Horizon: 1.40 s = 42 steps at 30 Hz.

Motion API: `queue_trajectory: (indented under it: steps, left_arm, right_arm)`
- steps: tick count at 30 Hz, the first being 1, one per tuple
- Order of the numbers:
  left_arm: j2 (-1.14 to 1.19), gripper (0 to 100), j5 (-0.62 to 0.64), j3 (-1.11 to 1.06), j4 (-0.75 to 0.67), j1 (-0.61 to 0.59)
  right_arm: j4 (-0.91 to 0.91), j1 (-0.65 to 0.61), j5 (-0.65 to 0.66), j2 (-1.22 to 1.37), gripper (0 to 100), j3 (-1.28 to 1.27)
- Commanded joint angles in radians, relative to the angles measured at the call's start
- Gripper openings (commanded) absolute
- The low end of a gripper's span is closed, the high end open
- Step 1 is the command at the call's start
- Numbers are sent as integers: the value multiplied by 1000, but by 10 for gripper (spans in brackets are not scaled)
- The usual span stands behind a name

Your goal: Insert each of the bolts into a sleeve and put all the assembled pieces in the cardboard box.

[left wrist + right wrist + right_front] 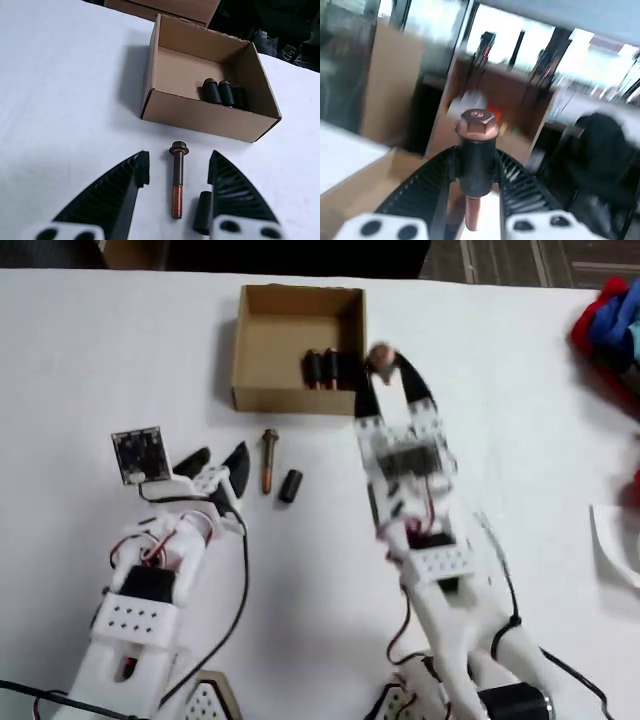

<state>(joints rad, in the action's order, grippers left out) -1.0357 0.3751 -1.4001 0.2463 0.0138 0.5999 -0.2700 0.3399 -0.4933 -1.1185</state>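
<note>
Just ahead of the open left gripper [178, 165] lies a loose copper bolt [177, 182]; the right gripper [385, 362], at the brown cardboard box [285, 398] rim, clamps a black-sleeved copper bolt [476, 150].

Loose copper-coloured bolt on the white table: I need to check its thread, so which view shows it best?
The left wrist view: the loose copper-coloured bolt lies close up, unobstructed from head to threaded tip. The high view shows it far smaller, from above. The right wrist view faces a different sleeved copper bolt held in the right tool.

Office or lab room, white table [120, 360], large bright windows [510, 30], carpet-tiled floor [500, 258]
</note>
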Motion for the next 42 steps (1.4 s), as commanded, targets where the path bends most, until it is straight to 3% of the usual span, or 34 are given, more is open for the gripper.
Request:
queue_trajectory:
  steps: [1,5,11,16,22,28,42]
  left_arm:
    - [-25,210,8,10,8,-21]
    - [-21,210,3,27,3,-72]
    - [173,210,-97,157,9,-75]
    - [457,210,-121,409,166,-87]
    - [612,210,-120,708,428,-233]
    - [715,210,-121,730,408,-342]
    - [718,210,-121,722,405,-328]
  right_arm:
    - [-430,-38,5,-33,19,261]
    - [-608,-48,-18,47,19,397]
    - [-734,-42,-267,255,19,628]
    - [-912,-48,-388,435,19,895]
    - [-1104,-47,-399,679,19,1278]
    - [-1290,-82,-399,888,20,1662]
    - [-1468,-91,-391,984,20,1711]
